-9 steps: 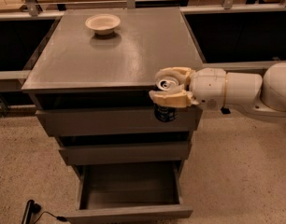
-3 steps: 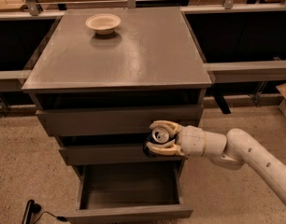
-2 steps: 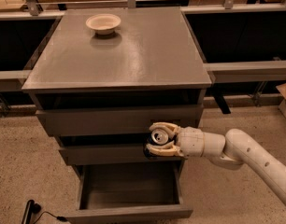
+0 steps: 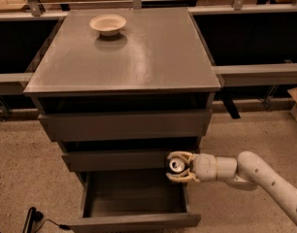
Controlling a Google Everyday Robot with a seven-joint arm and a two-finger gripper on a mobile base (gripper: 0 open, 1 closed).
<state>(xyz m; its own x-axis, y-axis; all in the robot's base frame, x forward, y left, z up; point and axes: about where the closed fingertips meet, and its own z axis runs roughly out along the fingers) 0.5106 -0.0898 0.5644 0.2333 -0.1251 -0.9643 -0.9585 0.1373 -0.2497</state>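
My gripper (image 4: 179, 166) is shut on a drink can (image 4: 176, 165), silver top facing the camera. It hangs in front of the middle drawer's face, at the right side, just above the back right part of the open bottom drawer (image 4: 134, 195). The white arm (image 4: 255, 174) reaches in from the lower right. The grey drawer cabinet (image 4: 123, 47) fills the middle of the view.
A pale bowl (image 4: 108, 23) sits on the cabinet top at the back left. The top and middle drawers are pulled out slightly. A black cable (image 4: 34, 217) lies on the speckled floor at lower left. Dark shelving flanks the cabinet.
The gripper has carried the can down from the cabinet top's right front corner to the level of the middle drawer, and lower again over the last second. The bottom drawer stays open.
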